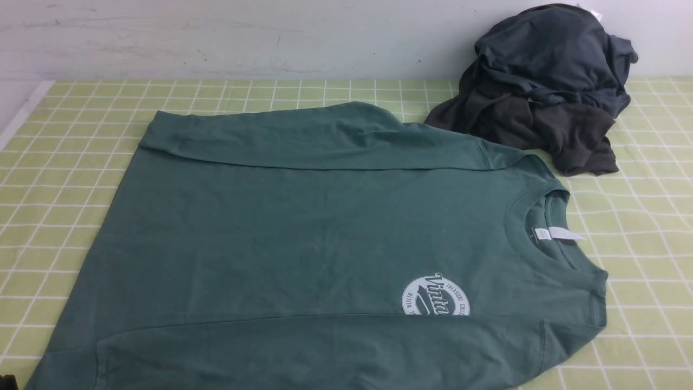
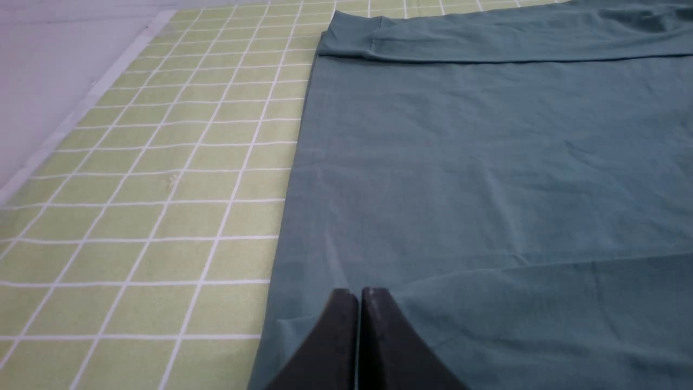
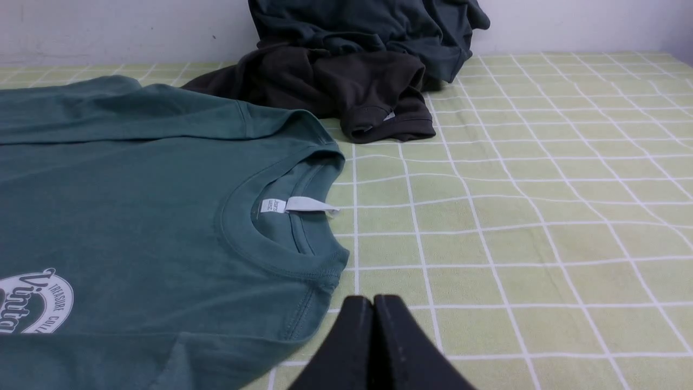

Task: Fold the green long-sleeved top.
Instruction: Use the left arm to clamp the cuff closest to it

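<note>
- Checked tablecloth (image 1: 81, 135): covers the whole work surface.
- The green long-sleeved top (image 1: 303, 233): lies flat and front up at mid-cloth, with the neck toward the robot's right. Both sleeves are laid inward along the body. Judged: sleeve folds done, body folds outstanding.
- Dark garment heap (image 1: 541, 86): far right by the wall, just beside the top's shoulder.
- Left gripper (image 2: 360, 295): jaws pressed together and empty, over the hem end.
- Right gripper (image 3: 373, 300): jaws pressed together and empty, just beside the collar.
- Chest logo (image 1: 436, 295): partly covered by the near sleeve.
- Neck label (image 1: 557, 234): text illegible.
- The top's near edge is cut off, and neither arm shows in the front view.
</note>
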